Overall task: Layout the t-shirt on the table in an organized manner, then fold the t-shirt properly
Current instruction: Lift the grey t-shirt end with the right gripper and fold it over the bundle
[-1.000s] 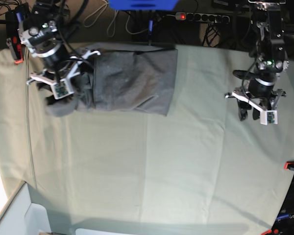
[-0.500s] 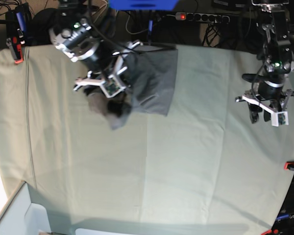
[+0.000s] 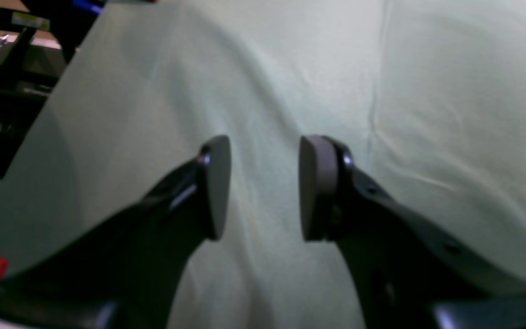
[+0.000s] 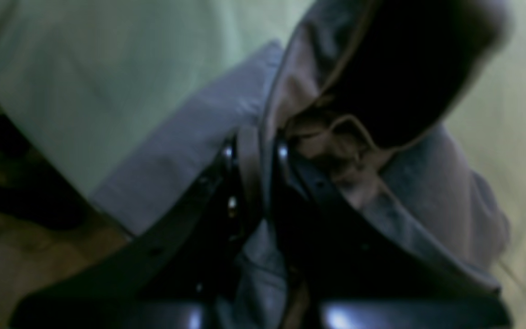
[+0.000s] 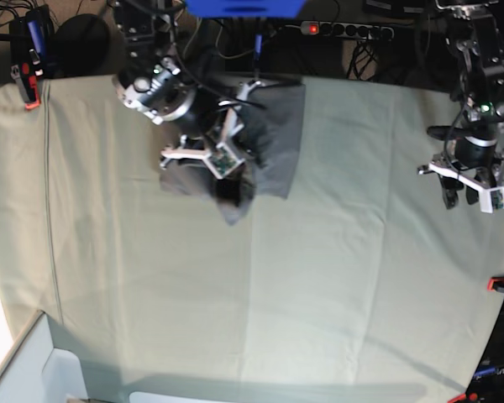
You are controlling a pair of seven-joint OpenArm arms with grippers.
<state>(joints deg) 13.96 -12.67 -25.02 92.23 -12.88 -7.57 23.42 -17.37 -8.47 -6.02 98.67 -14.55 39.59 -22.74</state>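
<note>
Right gripper pinched on t-shirt fold, angled over table; left gripper parted, empty

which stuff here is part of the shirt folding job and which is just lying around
Part of the job:
- t-shirt, bunched, pinched by the right gripper
- table with its green cloth
- left gripper, open above bare cloth

Just lying about:
- power strip
- red clip
- white box
</note>
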